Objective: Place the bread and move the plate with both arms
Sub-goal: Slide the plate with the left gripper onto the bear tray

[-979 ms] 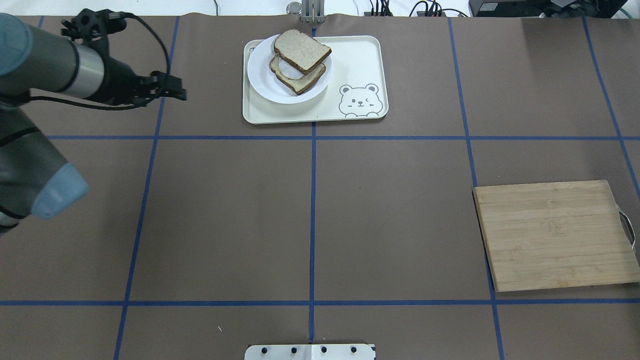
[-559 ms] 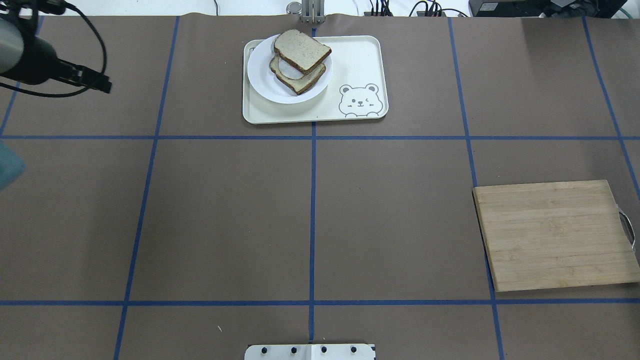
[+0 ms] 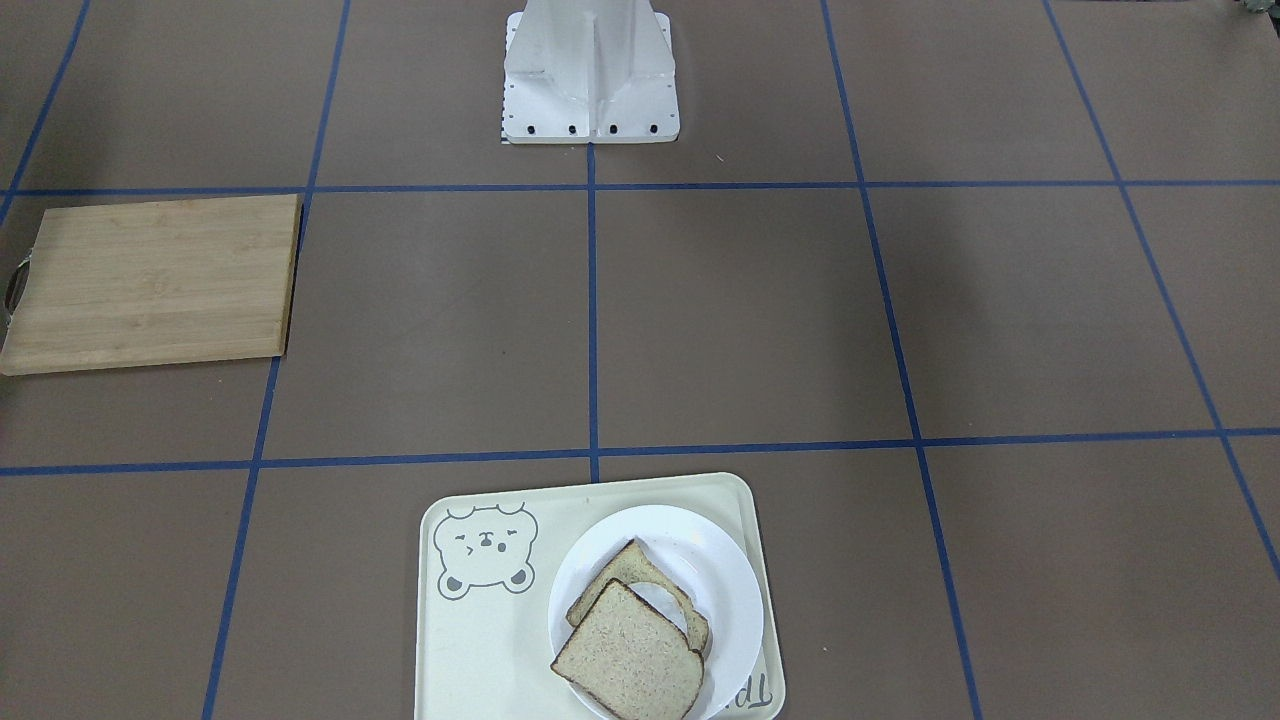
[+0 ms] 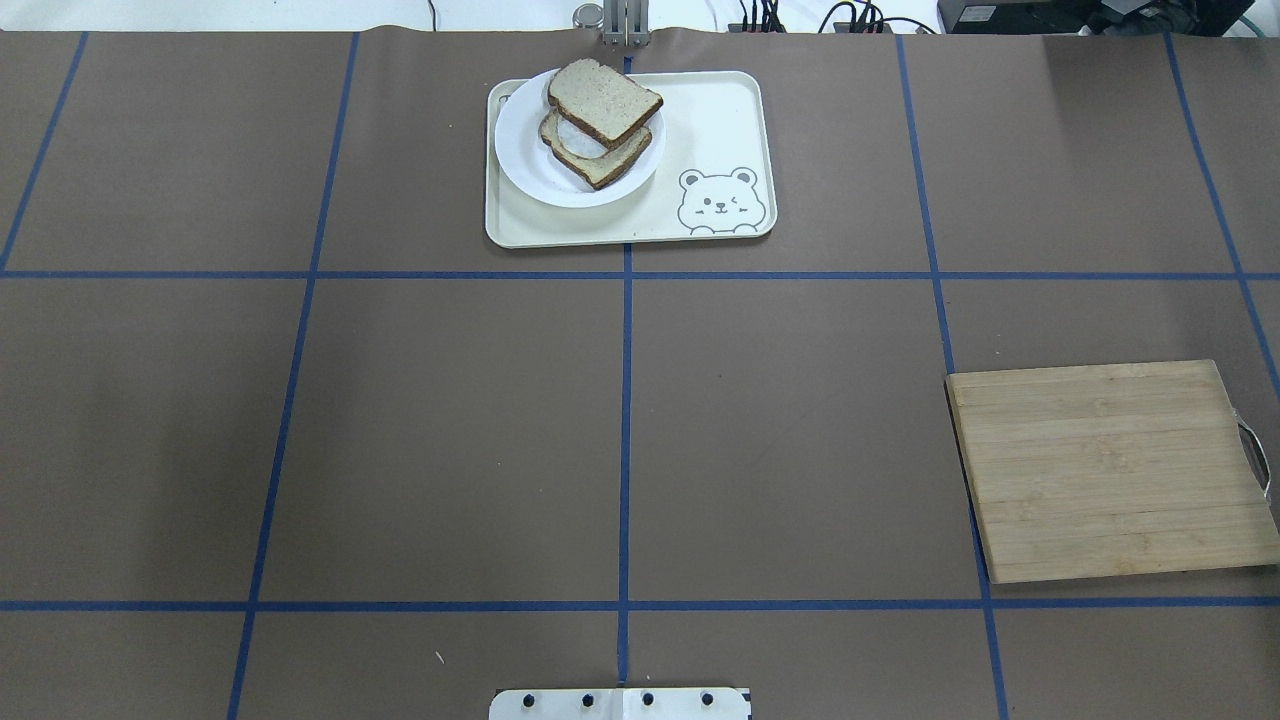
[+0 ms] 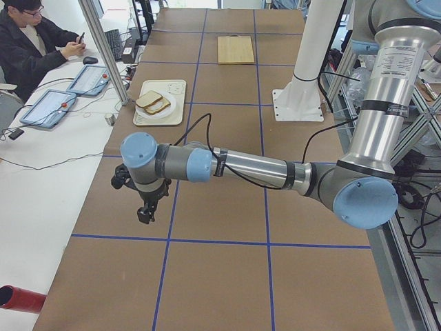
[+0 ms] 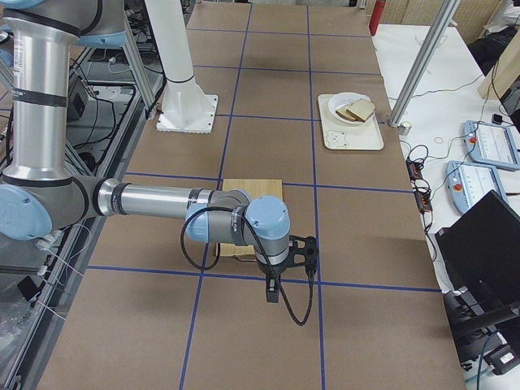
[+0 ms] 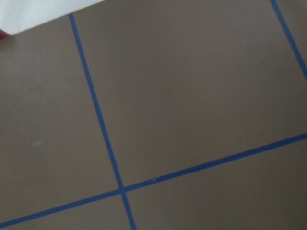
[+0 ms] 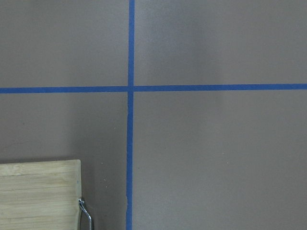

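Observation:
The plain bread slice (image 4: 604,100) lies tilted on top of a second slice (image 4: 605,163) on the white plate (image 4: 530,170), which sits in the left part of the tray at the table's far edge. The bread (image 3: 628,665) and plate (image 3: 700,540) also show in the front-facing view. Neither arm shows in the overhead or front-facing view. My left gripper (image 5: 146,214) hangs over bare table far to the left, in the exterior left view only. My right gripper (image 6: 272,292) hangs beyond the cutting board, in the exterior right view only. Both are open.
The cream bear-print tray (image 4: 720,120) holds the plate. A wooden cutting board (image 4: 1110,470) with a metal handle lies at the right, and its corner shows in the right wrist view (image 8: 33,191). The robot's white base (image 3: 590,70) stands at mid-table. An operator (image 5: 31,41) sits beside the table.
My left arm has swung away to the left and out of the overhead view. The bread, plate, tray and cutting board have not moved.

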